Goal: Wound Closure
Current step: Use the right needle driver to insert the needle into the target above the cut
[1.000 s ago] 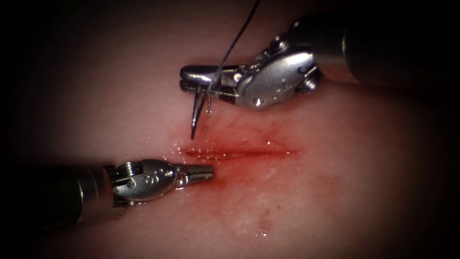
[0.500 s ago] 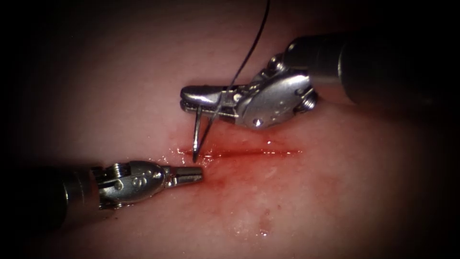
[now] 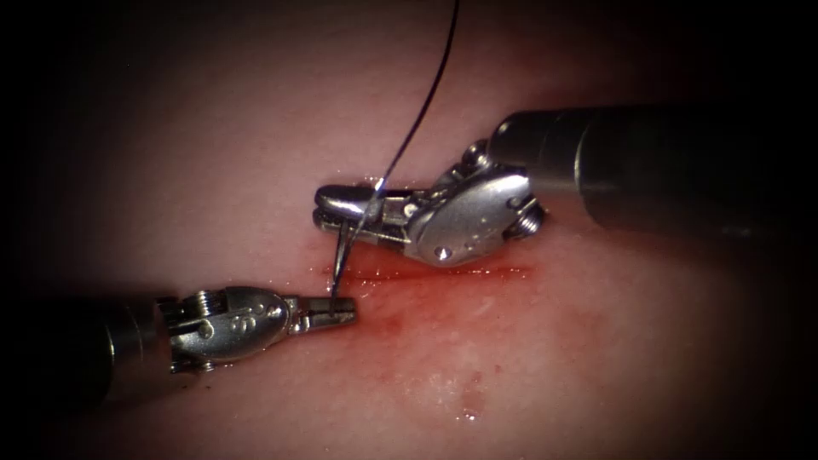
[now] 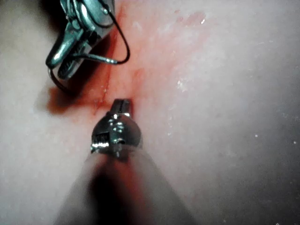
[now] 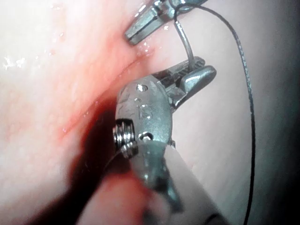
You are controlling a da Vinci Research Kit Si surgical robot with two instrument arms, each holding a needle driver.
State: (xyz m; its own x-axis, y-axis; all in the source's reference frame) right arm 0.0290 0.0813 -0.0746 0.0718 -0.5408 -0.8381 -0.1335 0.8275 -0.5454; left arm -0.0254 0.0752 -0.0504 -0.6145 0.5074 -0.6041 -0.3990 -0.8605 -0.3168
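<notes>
The left tool (image 3: 341, 312), jaws together on nothing, lies just left of the cut (image 3: 443, 273); the thin, stiff needle (image 3: 339, 255), swaged end near the cut's left end, sits clamped near its middle in the right tool (image 3: 341, 204); best held mid-curve; thread (image 3: 422, 102) limp.

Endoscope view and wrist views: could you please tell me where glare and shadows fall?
Endoscope view: dark rim, lit middle; glare on the right tool, shut on the needle near its middle; the rear end lies by the left tool, shut on nothing visible; tissue entry unclear. Left wrist view: shadow under the right tool. Right wrist view: glints on the red fluid.
</notes>
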